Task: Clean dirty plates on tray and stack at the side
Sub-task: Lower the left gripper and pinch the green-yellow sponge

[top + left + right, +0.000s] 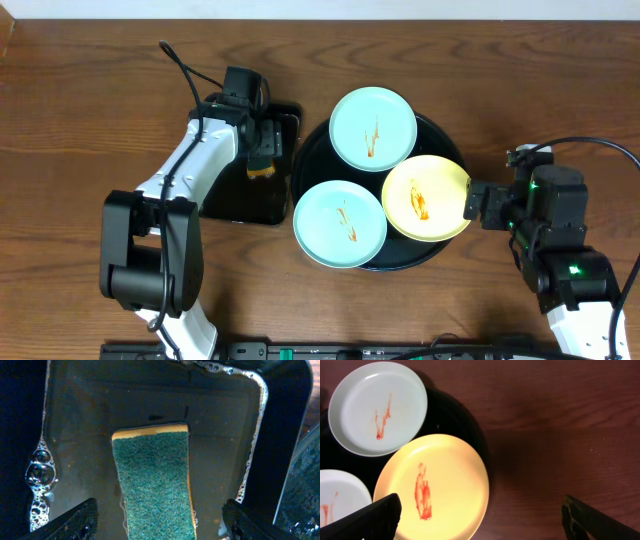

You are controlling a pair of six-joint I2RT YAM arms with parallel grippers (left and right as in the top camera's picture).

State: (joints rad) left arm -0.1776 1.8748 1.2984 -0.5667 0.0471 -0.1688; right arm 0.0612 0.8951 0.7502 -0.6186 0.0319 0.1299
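Hovering over the rectangular tray (250,205), the left gripper (262,150) has its jaws spread wide and grips nothing, one finger on each side of the green-faced sponge (152,480), which lies flat in a film of soapy water (40,470); the right gripper (476,200) is likewise fully spread and empty, just beside the right edge of the yellow plate (425,198). All three plates sit on the round black tray (445,140): the upper mint plate (373,128) at the far side, the lower mint plate (340,223) at the near left, and the yellow one at the right, its edge reaching past the rim over the table (100,80); each carries an orange-brown smear in its middle, and none is stacked at the side yet. I judge the plates to be light, stiff and thin-walled, with a glossy face that will turn slippery once wet; they look likely to skate or tip under a scrubbing push unless pinned, so the sensible hold is a pinch across the raised lip where it overhangs the tray, clear of the sauce. The sponge should be soft, soaked and a little heavier for it; a squeeze across its narrow width, as the fingers now line up, ought to hold, though it may drip.
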